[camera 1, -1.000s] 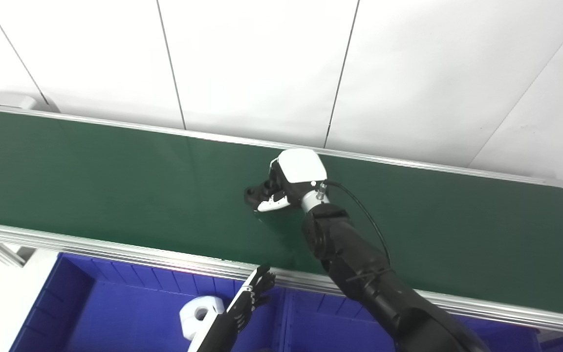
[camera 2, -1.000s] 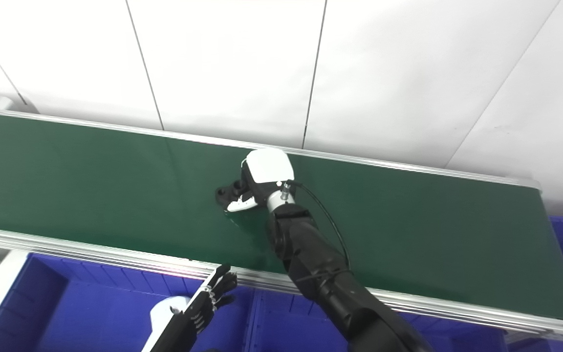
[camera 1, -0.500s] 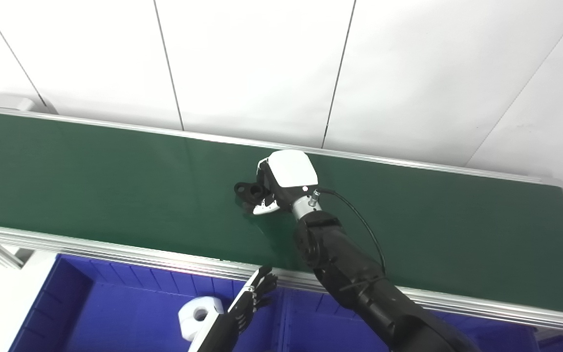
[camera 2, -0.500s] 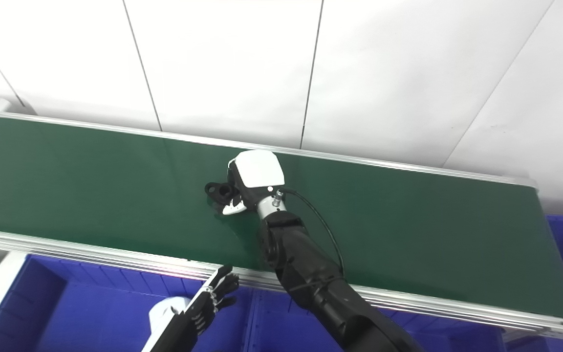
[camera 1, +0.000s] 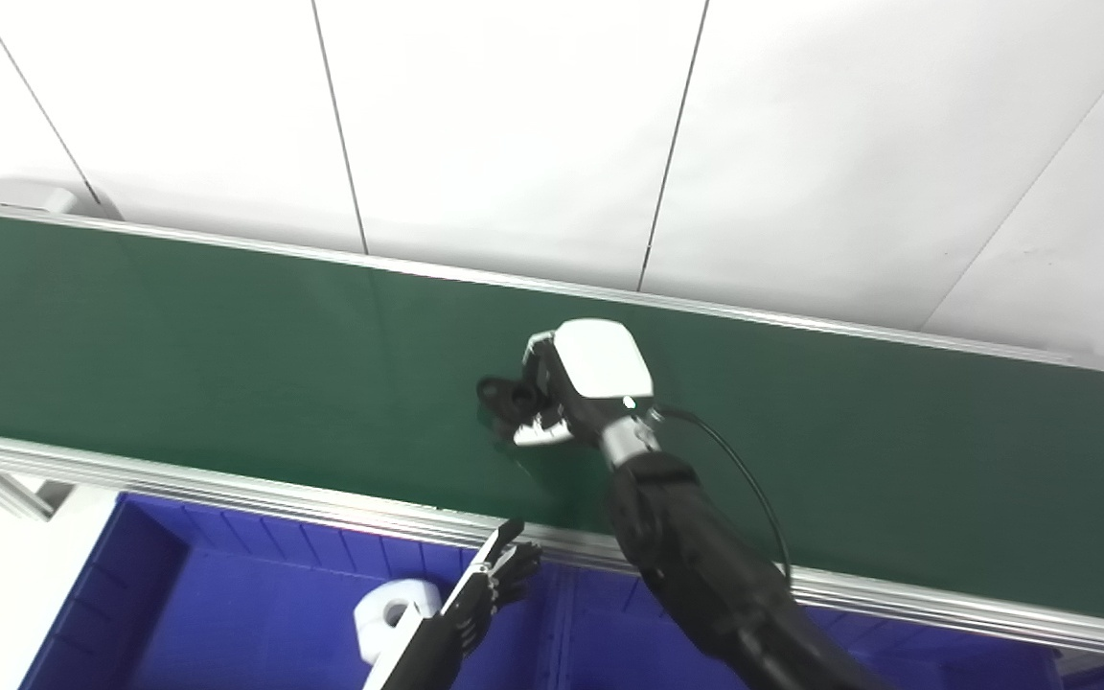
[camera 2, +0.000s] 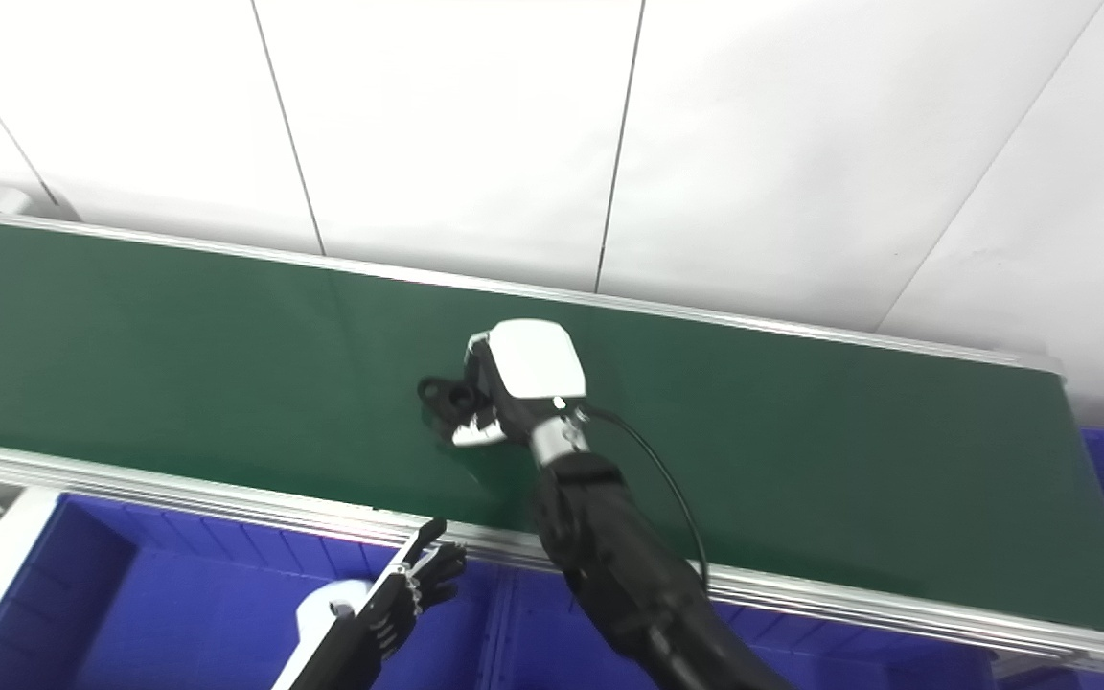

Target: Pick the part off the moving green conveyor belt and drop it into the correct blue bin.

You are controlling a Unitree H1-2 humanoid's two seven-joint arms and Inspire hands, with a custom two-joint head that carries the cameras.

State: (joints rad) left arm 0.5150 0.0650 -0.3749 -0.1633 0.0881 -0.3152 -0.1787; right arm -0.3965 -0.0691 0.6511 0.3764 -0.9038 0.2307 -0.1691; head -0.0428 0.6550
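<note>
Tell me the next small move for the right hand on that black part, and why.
Probably lift it straight up a little. The right hand appears closed around the black part, which sits low over the green belt. Clearing the belt comes before swinging toward the blue bin.

White panelled wall (camera 1: 514,125) behind, split by thin dark seams (camera 1: 339,125). Evenly lit, with soft shadows. Grey box (camera 1: 15,195) at far left.
</note>
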